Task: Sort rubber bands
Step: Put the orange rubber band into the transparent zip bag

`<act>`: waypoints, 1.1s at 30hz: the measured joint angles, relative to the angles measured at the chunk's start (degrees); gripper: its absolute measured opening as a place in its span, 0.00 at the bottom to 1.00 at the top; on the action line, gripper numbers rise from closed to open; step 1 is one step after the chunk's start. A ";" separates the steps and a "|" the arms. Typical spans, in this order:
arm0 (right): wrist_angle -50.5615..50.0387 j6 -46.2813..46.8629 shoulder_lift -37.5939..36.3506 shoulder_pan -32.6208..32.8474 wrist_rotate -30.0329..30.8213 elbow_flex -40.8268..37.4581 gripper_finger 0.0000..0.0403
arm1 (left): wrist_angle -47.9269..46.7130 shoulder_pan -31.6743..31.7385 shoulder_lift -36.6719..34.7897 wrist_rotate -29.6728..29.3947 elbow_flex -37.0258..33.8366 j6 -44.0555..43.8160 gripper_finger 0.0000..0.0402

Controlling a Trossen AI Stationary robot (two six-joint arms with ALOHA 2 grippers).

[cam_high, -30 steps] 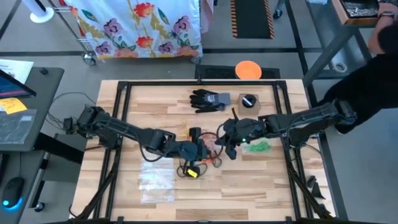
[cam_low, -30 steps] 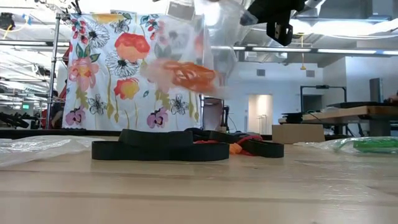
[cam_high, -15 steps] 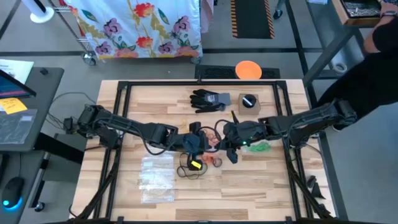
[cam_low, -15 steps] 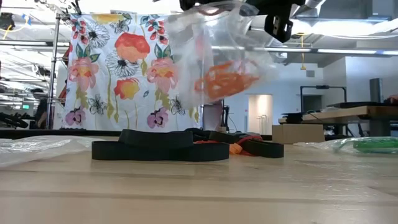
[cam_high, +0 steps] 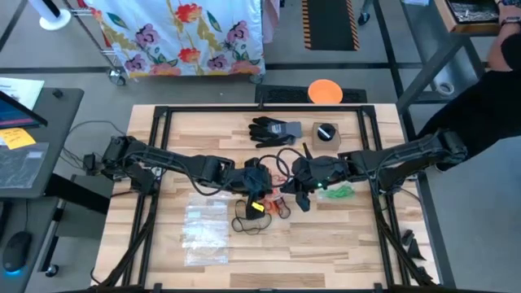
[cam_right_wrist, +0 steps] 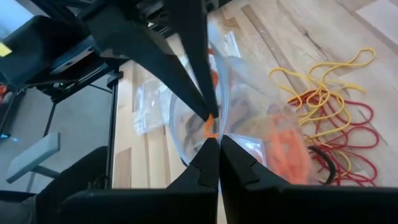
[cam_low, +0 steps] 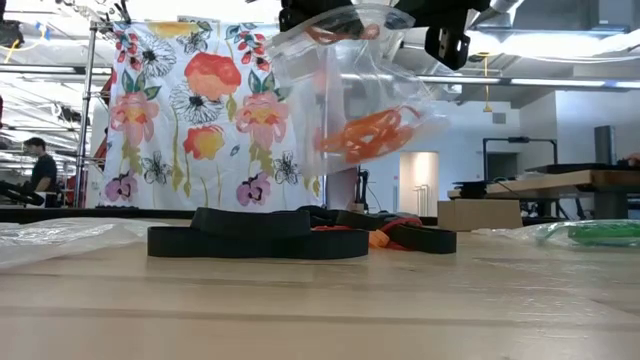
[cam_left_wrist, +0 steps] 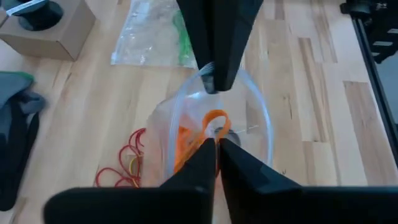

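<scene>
Frame centre: left gripper (cam_left_wrist: 214,142) pinches an orange rubber band (cam_left_wrist: 211,119) at the mouth of a clear bag (cam_low: 350,100), which the pressed-together right gripper (cam_right_wrist: 211,138) holds. Releasing off-centre would likely drop the band onto the table (cam_high: 342,236).

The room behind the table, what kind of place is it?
Probably a robotics lab or workshop: a framed wooden table with two arms mounted on it, a floral cloth hung as backdrop, and workbenches under strip lights.
</scene>
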 joint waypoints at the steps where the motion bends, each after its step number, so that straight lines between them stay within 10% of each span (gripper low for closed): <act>1: -0.10 0.01 0.00 0.01 -0.07 0.00 0.00 | 0.02 -0.04 0.00 0.02 0.00 0.47 0.08; 10: -1.45 -0.42 -0.02 -1.16 -0.19 0.00 0.00 | 2.97 -0.04 0.00 -1.49 1.86 1.68 0.33; 22: -1.66 -0.40 -0.04 -1.32 -0.35 0.00 0.05 | -10.43 -2.05 -1.55 -2.52 8.35 3.12 0.33; 33: -1.62 1.01 -0.04 -1.32 -0.35 0.00 0.05 | -21.28 -18.48 -8.86 -33.99 8.37 -10.03 0.29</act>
